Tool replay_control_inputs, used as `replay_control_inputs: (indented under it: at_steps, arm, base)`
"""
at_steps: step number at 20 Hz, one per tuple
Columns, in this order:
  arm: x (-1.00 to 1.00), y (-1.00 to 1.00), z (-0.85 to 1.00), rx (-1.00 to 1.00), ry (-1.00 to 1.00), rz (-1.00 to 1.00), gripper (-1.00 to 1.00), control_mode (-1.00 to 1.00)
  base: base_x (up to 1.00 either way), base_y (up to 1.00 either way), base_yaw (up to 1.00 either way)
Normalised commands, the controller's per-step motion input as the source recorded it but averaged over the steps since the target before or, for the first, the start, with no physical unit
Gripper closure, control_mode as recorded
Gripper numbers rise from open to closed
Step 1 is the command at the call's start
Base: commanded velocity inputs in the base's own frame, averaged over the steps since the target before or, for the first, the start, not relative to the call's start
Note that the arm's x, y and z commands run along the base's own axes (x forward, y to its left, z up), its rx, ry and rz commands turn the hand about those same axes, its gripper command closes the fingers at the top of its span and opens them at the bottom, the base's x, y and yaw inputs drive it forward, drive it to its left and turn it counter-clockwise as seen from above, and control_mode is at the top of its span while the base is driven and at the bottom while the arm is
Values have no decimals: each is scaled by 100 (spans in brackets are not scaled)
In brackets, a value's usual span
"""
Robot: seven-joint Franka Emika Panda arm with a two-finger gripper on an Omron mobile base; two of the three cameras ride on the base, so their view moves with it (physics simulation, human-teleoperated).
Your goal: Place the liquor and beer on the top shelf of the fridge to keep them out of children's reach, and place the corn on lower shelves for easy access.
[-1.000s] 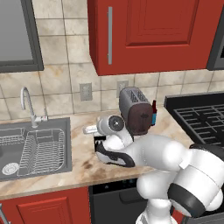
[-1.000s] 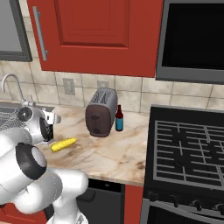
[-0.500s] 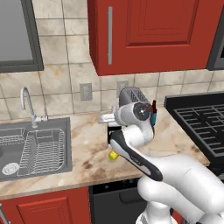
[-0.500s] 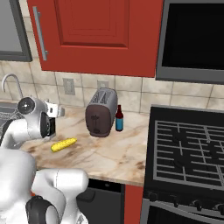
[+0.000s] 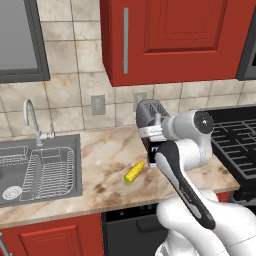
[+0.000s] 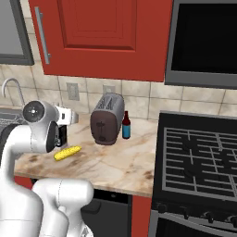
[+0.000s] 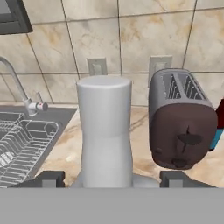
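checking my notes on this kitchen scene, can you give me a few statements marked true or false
1. The corn lies on the counter. True.
2. The beer stands in the sink. False: it stands on the counter beside the toaster.
3. The gripper holds the corn. False: its jaws are open with nothing between them.
4. The toaster stands between the corn and the beer in the right base view. True.
5. The sink holds a wire rack. True.
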Motion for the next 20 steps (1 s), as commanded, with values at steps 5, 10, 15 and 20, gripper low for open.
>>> replay_control_inputs:
  at_steps: [5, 10, 15, 20]
  arm:
    - [-68, -79, 42, -12, 0, -1, 100, -100]
    - [-40, -86, 35, -18, 5, -10, 100, -100]
    - [-27, -42, 39, -18, 5, -13, 100, -100]
    - [-42, -2, 21, -7, -6, -2, 100, -100]
  base:
    - [0, 0, 0]
    - [0, 0, 0]
    - [0, 0, 0]
    - [0, 0, 0]
